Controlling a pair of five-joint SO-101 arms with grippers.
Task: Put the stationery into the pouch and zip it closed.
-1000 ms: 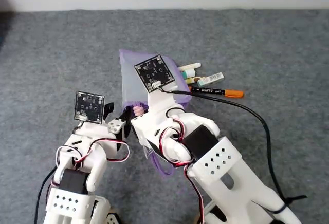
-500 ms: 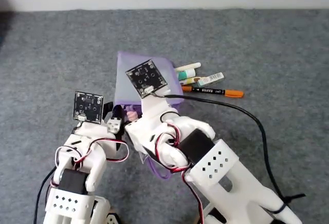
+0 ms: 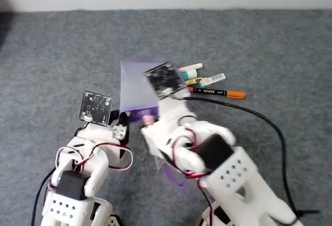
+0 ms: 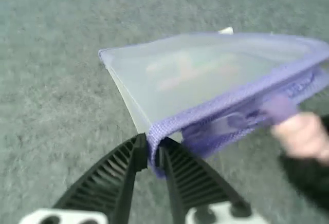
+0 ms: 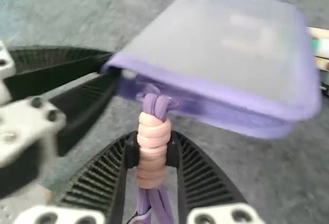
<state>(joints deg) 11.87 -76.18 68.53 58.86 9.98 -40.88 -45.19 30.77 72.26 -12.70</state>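
A translucent purple pouch (image 3: 136, 87) is held off the grey carpet between both arms. My left gripper (image 4: 151, 154) is shut on the pouch's purple corner edge (image 4: 154, 131). My right gripper (image 5: 151, 157) is shut on the pink and purple zipper pull cord (image 5: 152, 147), just beside the left gripper's black fingers (image 5: 77, 88). The pull shows as a pink blob (image 3: 148, 118) in the high view. Several pens and markers (image 3: 207, 83) lie on the carpet to the right of the pouch, among them an orange-capped black pen (image 3: 218, 93).
Grey carpet (image 3: 270, 50) spreads in every direction, with a pale wall along the far edge. A black cable (image 3: 259, 119) runs from the right arm's camera board (image 3: 165, 80) back over the carpet at the right.
The right arm has swung to the right with the zipper pull. The left arm shifted a little back. The pouch turned with them.
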